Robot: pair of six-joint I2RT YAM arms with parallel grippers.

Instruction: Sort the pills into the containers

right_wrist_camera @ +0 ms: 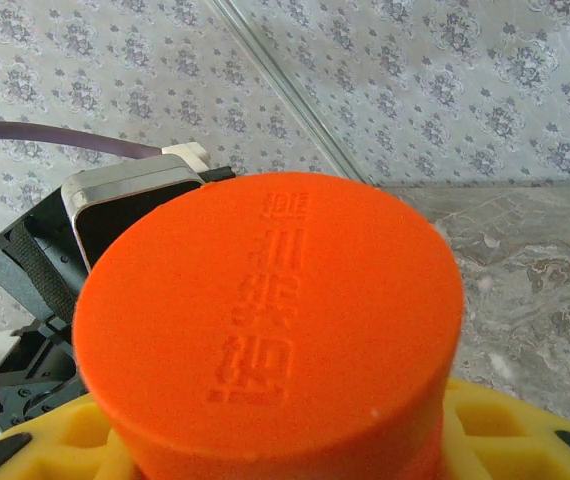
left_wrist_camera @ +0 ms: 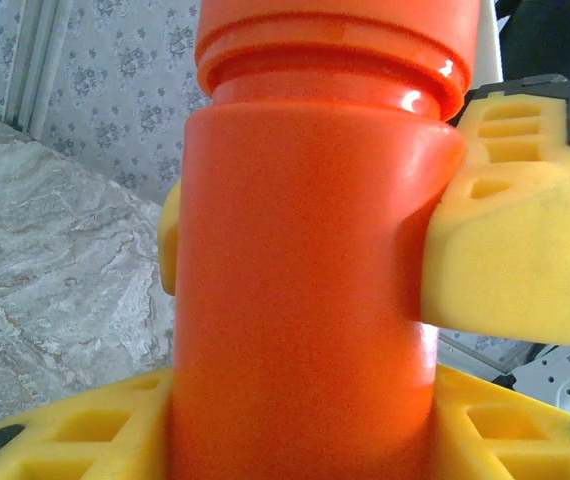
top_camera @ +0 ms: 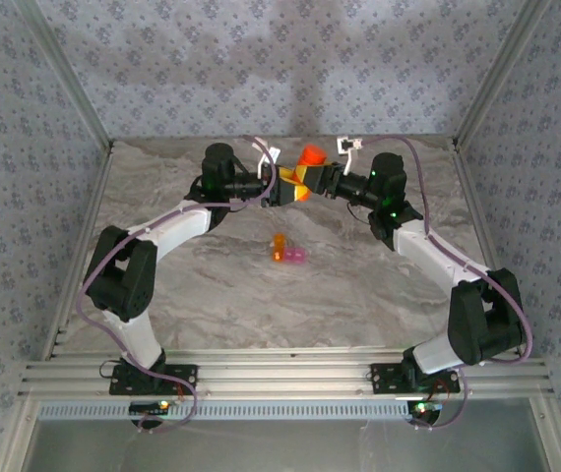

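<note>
left pincer (top_camera: 293, 185): I pinch the orange bottle (top_camera: 311, 155) | right pincer (top_camera: 317, 177): I pinch it too | containers (top_camera: 288, 253): on the surface (top_camera: 212, 295)

The containers (top_camera: 288, 252), two tiny joined translucent compartments, are sitting at the middle of the bench (top_camera: 212, 305), well apart from every edge, the orange compartment (top_camera: 280, 244) lying left of the pink compartment (top_camera: 297, 256).

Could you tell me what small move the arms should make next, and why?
Probably the right claw should twist the cap loose while the left claw holds the bottle steady. Both claws are clamped on the orange bottle above the far side of the table, the cap looks closed, and the small orange and pink containers sit apart, nearer the arms.
</note>
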